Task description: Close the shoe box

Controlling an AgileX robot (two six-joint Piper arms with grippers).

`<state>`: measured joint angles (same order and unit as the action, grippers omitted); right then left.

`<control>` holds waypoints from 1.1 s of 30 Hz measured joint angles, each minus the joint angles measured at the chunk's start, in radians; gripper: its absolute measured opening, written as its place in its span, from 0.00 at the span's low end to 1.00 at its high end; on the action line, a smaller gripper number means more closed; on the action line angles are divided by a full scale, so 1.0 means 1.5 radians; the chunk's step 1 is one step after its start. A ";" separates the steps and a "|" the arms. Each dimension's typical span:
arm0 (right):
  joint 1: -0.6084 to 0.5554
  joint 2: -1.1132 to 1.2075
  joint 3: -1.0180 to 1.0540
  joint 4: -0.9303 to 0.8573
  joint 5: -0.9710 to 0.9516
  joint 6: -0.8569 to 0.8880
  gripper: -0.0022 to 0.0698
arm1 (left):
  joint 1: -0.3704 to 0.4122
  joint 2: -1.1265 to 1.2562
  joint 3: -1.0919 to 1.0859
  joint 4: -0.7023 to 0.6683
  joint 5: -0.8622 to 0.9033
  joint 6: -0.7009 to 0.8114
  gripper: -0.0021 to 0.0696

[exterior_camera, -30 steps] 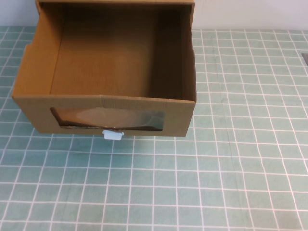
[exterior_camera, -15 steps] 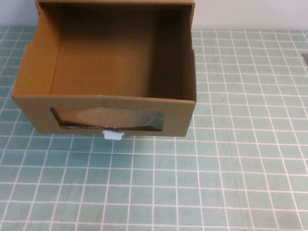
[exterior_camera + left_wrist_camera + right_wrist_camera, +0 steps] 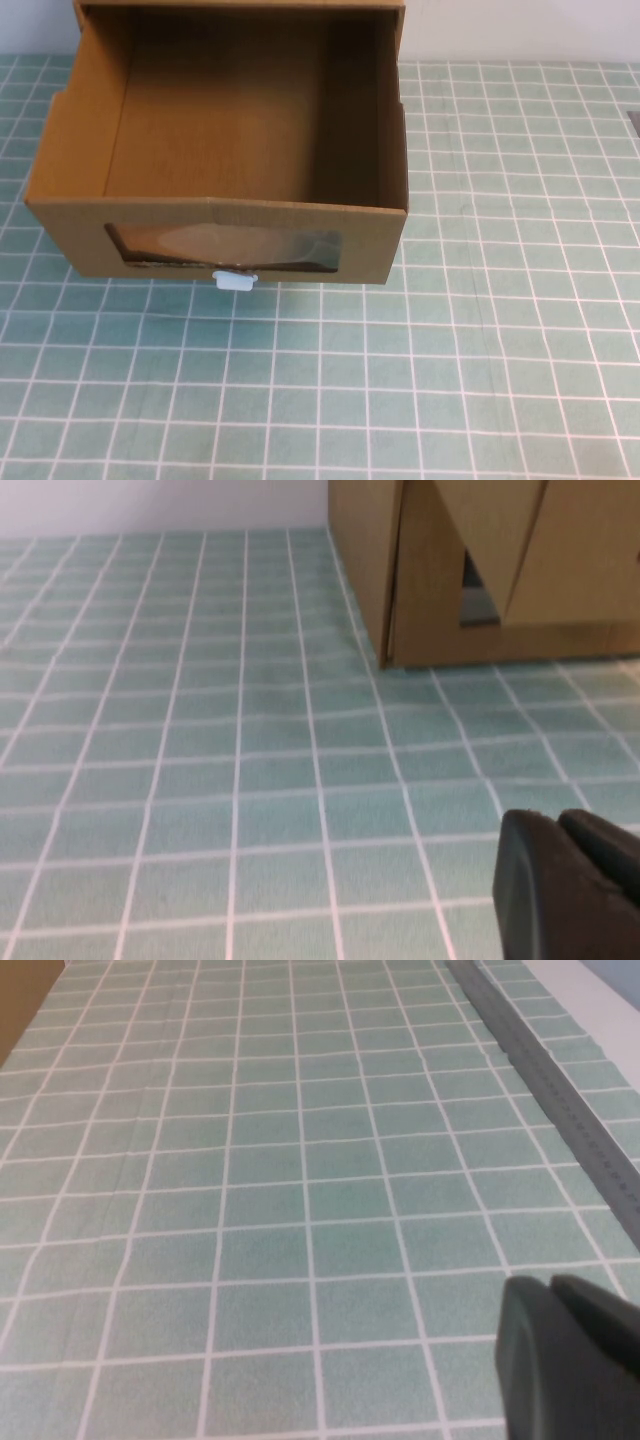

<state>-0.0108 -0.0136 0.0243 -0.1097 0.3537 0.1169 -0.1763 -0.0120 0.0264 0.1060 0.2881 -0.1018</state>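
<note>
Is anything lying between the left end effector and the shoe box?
Nothing visible: only bare checked mat separates the left end effector from the shoe box. The right end effector hovers over open mat, away from it.

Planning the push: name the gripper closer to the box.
The left gripper: the box stands large in its view; the right gripper, over the mat, barely sees it.

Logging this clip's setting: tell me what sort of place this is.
Likely a robot test bench, not a home: a green grid-checked mat covers the table, a lone brown cardboard shoe box sits open, left gripper and right gripper hover over the mat.
</note>
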 joint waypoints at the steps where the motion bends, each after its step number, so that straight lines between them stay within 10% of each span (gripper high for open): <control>1: 0.000 0.000 0.001 0.000 -0.003 0.000 0.01 | 0.000 0.000 0.000 0.000 -0.006 0.000 0.02; 33: 0.000 0.000 0.002 -0.002 -0.673 0.000 0.01 | 0.000 0.000 0.000 0.002 -0.435 -0.001 0.02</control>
<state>-0.0108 -0.0136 0.0267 -0.1132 -0.6551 0.1169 -0.1763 -0.0120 0.0264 0.1083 -0.3642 -0.1035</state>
